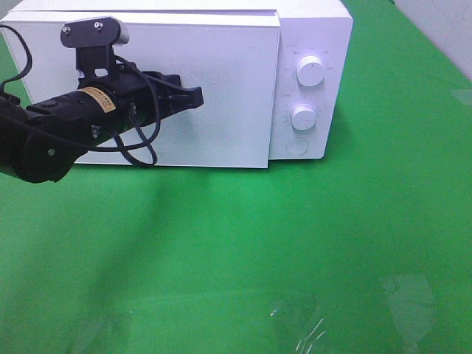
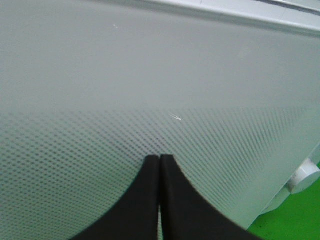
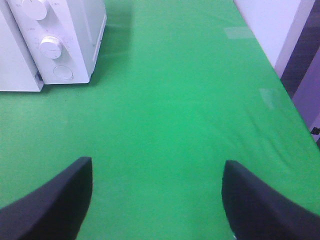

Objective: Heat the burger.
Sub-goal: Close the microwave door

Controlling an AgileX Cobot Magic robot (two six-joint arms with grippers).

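Green cloth (image 1: pixel 295 243) spreads up front, the right gripper (image 3: pixel 157 200) hanging over it with jaws wide apart. Toward ten o'clock the left gripper (image 1: pixel 195 96), jaws pressed together, is just at the microwave door (image 1: pixel 221 88). A push off-centre could slip or skid the microwave (image 1: pixel 317 29). The burger is nowhere in sight.

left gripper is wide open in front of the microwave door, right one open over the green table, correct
No: the left gripper is shut, jaws together, as the left wrist view shows. It is in front of the microwave door, and the right gripper is open over the green table.
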